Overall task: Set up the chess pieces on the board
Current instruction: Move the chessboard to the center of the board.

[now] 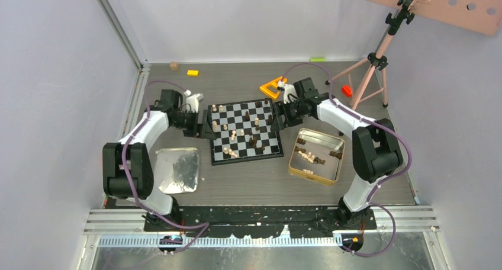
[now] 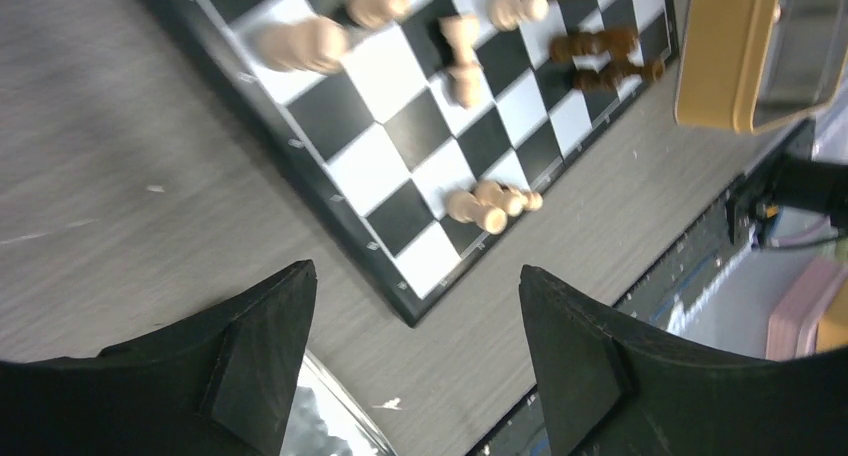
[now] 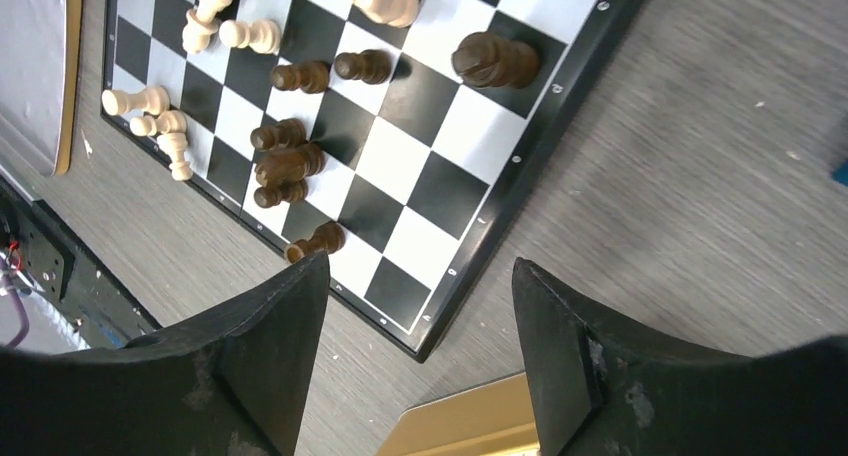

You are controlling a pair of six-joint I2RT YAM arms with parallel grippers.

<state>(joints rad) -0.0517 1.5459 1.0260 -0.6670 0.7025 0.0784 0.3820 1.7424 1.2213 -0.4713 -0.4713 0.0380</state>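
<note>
Both empty-handed! Left gripper point(image 2: 417, 271) and right gripper point(image 3: 418, 268) hung with fingers spread at opposite edges of the board point(image 1: 248, 158), apparently splitting the work. Pieces point(image 3: 490, 59) sat scattered mid-board, some seemingly toppled; more lay in the tin point(image 1: 294, 157), likely next.

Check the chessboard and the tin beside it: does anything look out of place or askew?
Yes. The chess pieces are scattered over the chessboard, and several lie tipped on their sides, such as the light ones near its edge. More pieces lie in the gold-rimmed tin.
</note>
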